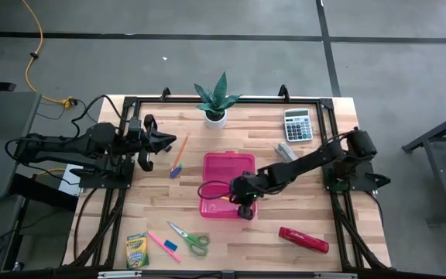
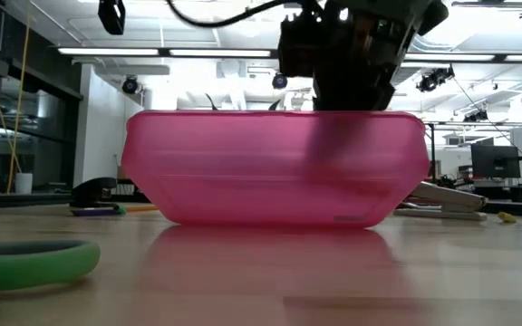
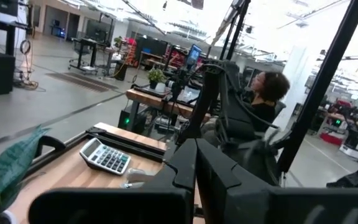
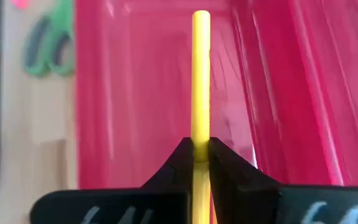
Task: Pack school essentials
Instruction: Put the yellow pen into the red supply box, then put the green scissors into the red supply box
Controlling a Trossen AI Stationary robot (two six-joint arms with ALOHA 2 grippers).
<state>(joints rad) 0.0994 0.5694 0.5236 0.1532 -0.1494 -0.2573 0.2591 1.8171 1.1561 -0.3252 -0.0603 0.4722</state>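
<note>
A pink box [image 1: 227, 184] stands open at the table's middle. My right gripper [image 1: 243, 206] is over its near right part, slanting down into it, shut on a thin yellow stick [image 4: 201, 74]. At the left far side my left gripper [image 1: 163, 142] waits, shut, held above the table. An orange pencil [image 1: 180, 153] lies just right of it. Near the front edge lie a yellow-green crayon box [image 1: 136, 250], a pink marker [image 1: 158, 242], a small blue eraser [image 1: 170, 246] and green-handled scissors [image 1: 192, 239]. My right gripper pinches the yellow stick [image 4: 200, 138] between its two fingers. The stick runs along the fingers and sticks out past their tips, with its free end [image 4: 201, 15] over the pink box's inside. The fingers come slanting down from the table's right.
A red stapler [image 1: 303, 239] lies near the front right. A grey calculator [image 1: 297, 124] and a grey metal piece [image 1: 286, 151] sit at the far right, and a potted plant [image 1: 215, 101] at the far middle. A person sits beyond the table [image 3: 267, 93].
</note>
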